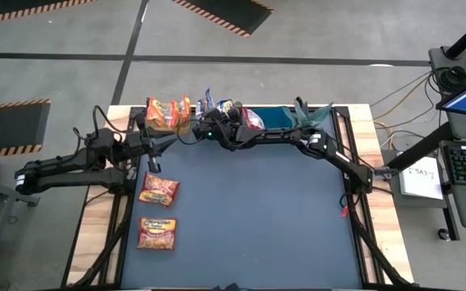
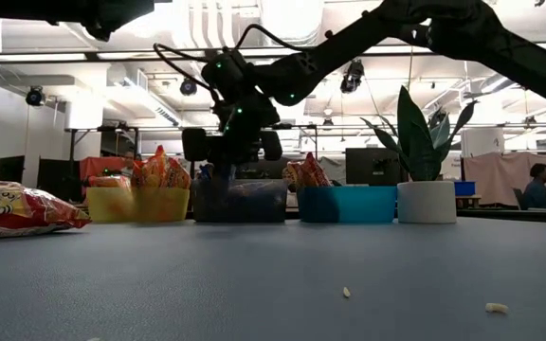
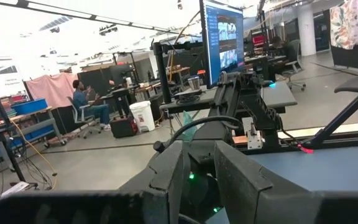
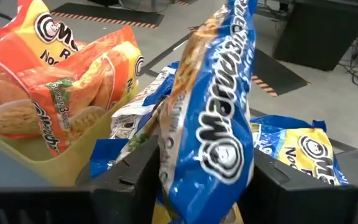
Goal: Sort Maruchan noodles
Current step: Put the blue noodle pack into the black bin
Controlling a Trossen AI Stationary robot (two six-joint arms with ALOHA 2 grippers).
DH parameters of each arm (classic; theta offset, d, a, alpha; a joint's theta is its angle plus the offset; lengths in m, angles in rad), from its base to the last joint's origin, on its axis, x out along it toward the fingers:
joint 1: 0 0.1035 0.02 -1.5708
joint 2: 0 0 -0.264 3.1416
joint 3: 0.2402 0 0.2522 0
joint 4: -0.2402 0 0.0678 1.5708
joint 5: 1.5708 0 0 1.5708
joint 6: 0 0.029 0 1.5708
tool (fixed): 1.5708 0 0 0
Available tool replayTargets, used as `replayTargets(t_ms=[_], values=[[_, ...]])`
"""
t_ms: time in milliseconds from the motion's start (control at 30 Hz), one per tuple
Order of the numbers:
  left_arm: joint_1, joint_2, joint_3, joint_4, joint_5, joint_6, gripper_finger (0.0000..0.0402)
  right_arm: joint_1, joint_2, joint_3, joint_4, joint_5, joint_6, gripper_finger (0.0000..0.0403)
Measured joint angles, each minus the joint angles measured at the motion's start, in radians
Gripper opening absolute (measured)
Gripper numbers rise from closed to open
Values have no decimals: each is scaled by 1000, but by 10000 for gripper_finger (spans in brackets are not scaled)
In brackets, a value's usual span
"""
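My right gripper (image 1: 211,123) hovers over the dark middle bin (image 2: 245,201) at the table's far edge, opening on a blue-and-yellow noodle packet (image 4: 216,124). Another blue packet (image 4: 303,152) lies in that bin. Orange packets (image 4: 61,81) stand in the yellow bin (image 1: 168,115) to its left. A red packet (image 1: 253,120) sits in the blue bin (image 2: 349,204). Two orange-red packets (image 1: 158,190) (image 1: 156,233) lie flat on the mat at the left. My left gripper (image 1: 154,162) hangs above the mat near the yellow bin, open by a narrow gap, with nothing in it. My right gripper is letting go of the blue-and-yellow packet between its two fingers, on the packet's lower part (image 4: 166,168). The fingers come from the table's right, slanting slightly down. The packet stands on edge, its upper end rising past the fingers. Its lower end is hidden between them.
A potted plant in a white pot (image 2: 427,201) stands right of the blue bin. The three bins line the far edge. Small crumbs (image 2: 347,292) lie on the blue mat (image 1: 257,218). The right arm stretches across the far side of the table.
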Motion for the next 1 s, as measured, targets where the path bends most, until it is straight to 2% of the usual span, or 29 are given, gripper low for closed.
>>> replayTargets(t_ms=[300,500,667,1000], values=[[0,0,0,0,0,0,75,2,-27,11,-28,-5,-51,210],[0,-1,0,-5,-1,5,75,-1,-40,72,-67,-7,-144,212],[0,-1,0,-6,-4,8,75,-26,-40,100,-75,-84,-147,178],[0,-1,0,-6,-5,14,75,-74,-30,77,-71,-136,-111,67]])
